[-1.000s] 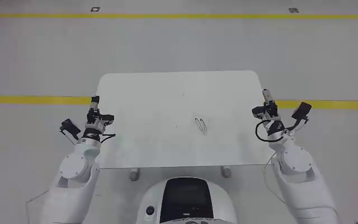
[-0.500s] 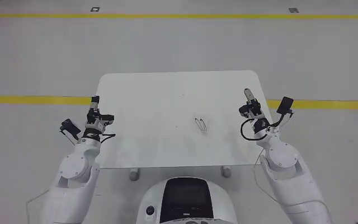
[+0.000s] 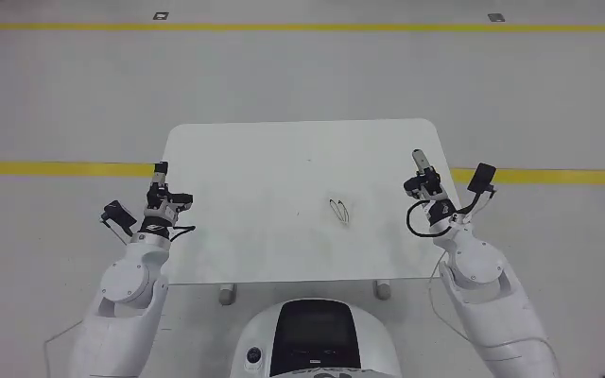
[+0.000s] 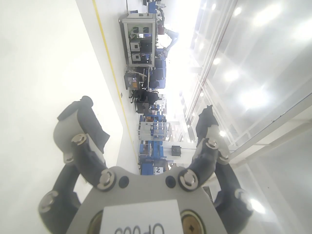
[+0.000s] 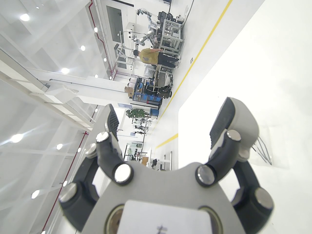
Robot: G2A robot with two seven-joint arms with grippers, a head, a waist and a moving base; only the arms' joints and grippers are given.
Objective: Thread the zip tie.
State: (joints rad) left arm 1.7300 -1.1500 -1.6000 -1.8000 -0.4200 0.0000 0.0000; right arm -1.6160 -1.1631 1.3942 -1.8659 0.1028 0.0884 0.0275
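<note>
Here, the zip tie (image 3: 338, 211) lies bent on the white table (image 3: 265, 161), just right of centre. The right gripper (image 3: 417, 156), jaws spread and empty, hangs over the table's right edge. The left gripper (image 3: 161, 170), likewise spread and empty, hangs at the left edge.

Gripper label (image 4: 139, 218), print cropped (unreadable)

Left gripper (image 4: 146, 109) and right gripper (image 5: 170, 113), jaws apart, each seemingly aimed forward, far to its own side.
</note>
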